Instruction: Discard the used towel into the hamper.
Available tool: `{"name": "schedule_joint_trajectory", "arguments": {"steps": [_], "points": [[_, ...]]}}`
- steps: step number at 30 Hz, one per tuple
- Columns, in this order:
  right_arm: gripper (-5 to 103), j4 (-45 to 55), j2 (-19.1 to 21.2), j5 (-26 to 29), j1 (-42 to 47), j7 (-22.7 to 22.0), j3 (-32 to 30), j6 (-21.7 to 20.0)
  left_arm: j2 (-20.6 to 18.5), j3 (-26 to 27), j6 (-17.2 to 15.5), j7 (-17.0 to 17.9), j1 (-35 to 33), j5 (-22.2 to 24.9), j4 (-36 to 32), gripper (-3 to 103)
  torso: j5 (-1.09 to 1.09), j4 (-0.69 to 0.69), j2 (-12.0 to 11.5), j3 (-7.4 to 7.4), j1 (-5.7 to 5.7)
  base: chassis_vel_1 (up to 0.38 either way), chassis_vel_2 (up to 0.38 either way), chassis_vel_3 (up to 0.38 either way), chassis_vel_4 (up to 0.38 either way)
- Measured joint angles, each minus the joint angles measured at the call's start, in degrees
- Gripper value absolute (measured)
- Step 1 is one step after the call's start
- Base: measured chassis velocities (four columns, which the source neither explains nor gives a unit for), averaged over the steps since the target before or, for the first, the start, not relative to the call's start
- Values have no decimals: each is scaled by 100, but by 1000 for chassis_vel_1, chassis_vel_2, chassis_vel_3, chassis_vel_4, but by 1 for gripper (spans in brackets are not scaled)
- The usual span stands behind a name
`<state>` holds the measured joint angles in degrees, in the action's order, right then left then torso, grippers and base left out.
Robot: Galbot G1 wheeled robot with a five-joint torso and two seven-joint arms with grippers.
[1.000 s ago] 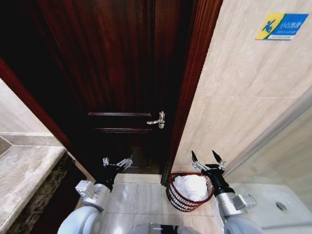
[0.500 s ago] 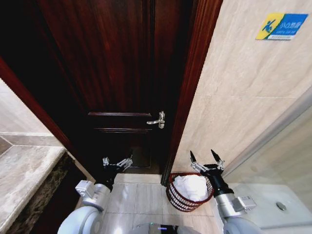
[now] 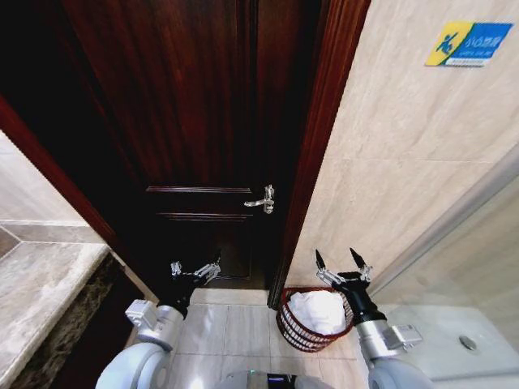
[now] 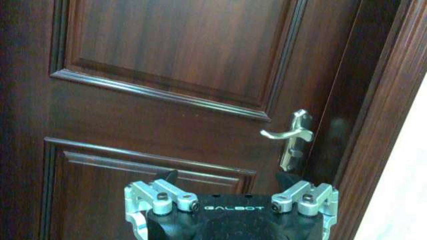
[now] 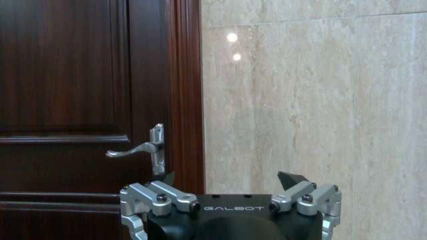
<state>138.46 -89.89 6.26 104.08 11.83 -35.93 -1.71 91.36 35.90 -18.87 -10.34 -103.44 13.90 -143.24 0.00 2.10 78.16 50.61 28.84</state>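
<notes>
Judged from how things lie, at the closing step: crumpled white towel already lying inside the small round reddish-brown openwork wire hamper, bulging a little above the rim, just below and slightly to the left of the right gripper. Nothing held. Right gripper fingers spread wide and empty, black tips pointing up toward the pale beige marble wall, the same splayed pair seen in the right wrist view facing the wall with the silver lever door handle off to one side. Probably nothing left but a clean retreat: lifting the right arm up and back from the hamper without catching the wire rim or dragging the towel out, then tucking it in near the body.

Pose of the arms: right forearm rising from the lower edge of the head view, wrist bent so the gripper stands above the hamper's far rim, near the wall and beside the dark wooden door frame. Left gripper parked well apart on the other side, raised in front of the dark panelled wooden door, fingers likewise parted and holding nothing, as the left wrist view confirms. Hamper resting on the light tiled floor between the two arms, closer to the right one
</notes>
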Motion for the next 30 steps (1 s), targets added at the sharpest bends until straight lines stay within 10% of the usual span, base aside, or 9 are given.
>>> {"name": "schedule_joint_trajectory", "arguments": {"steps": [30], "points": [[100, 25, -70, 107, -65, 222, 55, -24, 0, 0, 0, 0, 0, 0, 0, 99, 0, 0, 0, 0, 0, 0, 0, 0, 0]]}}
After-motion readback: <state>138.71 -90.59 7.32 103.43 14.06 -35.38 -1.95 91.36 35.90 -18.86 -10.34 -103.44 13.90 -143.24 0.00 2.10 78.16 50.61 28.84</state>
